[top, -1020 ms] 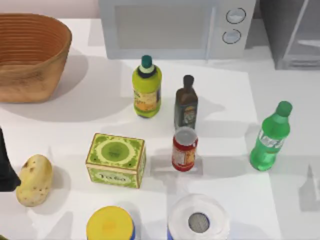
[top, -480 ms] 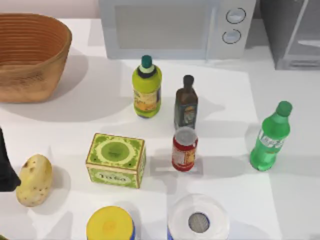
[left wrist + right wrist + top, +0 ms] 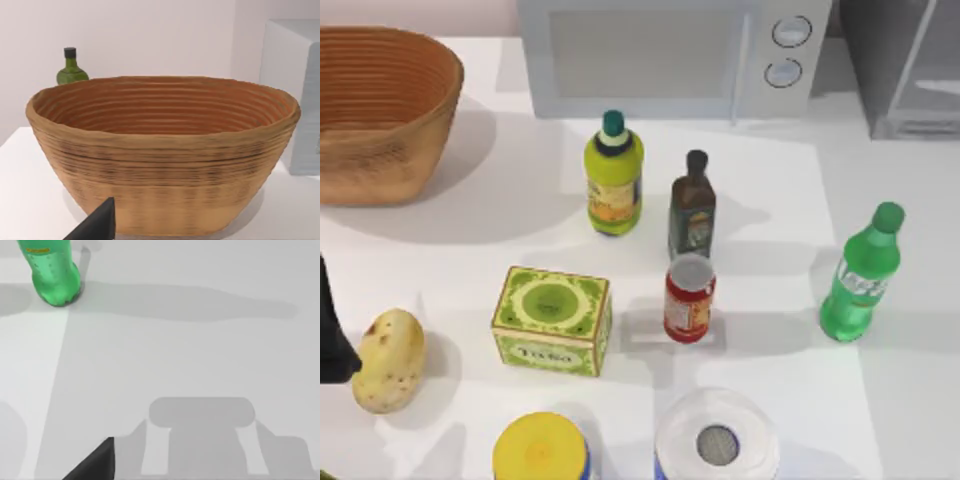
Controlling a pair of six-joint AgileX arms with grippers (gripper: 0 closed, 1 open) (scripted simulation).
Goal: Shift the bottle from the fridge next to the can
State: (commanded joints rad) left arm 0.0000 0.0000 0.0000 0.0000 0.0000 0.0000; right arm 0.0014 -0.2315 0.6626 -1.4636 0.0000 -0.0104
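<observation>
The bottle stands upright on the white tabletop toward the right side, outside the fridge, with the can to its left and bare tabletop between them. The right wrist view catches its rounded green base resting on the surface, with its long shadow beside it. That view also shows a dark tip of the right end effector; I cannot tell whether its fingers are released or clenched.

Nearest the front edge sit a yellow-lidded tub and a white-lidded container. A potato lies at the left, just beside the parked left arm, whose end effector shows too little to judge its grip. A green tea box sits left of the can. Behind the can stand a brown glass bottle and a yellow-green bottle. Farther back are the wicker basket, the microwave and the fridge. The left wrist view adds a green glass bottle behind the basket.
</observation>
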